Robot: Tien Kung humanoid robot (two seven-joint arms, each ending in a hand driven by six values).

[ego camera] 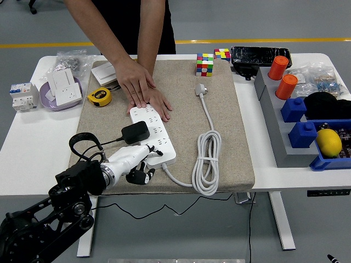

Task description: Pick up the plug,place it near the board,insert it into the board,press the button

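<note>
One arm at work: the left hand [137, 161] reaches in from 7 o'clock, its white fingers [143, 154] stretched onto the near end of the power strip [153, 134]; it has hold of nothing that can be made out
Right hand: out of view
Plug: a black adapter plug [135, 132] sits seated on the strip's left side, just at 12 o'clock of the fingertips; its black cable [82, 143] loops back toward the arm
Person: two hands [140, 85] press flat on the strip's far end, at 12 o'clock, steadying it on the beige mat [219, 126]
Step in hand: insertion looks done; the hand seems to be going for the button, which is too small to pick out near the strip's near end
Next move: a single fingertip pushed straight down onto the switch; the white cord [207, 159] at 3 o'clock stays clear of the worktop [27, 148] action
</note>
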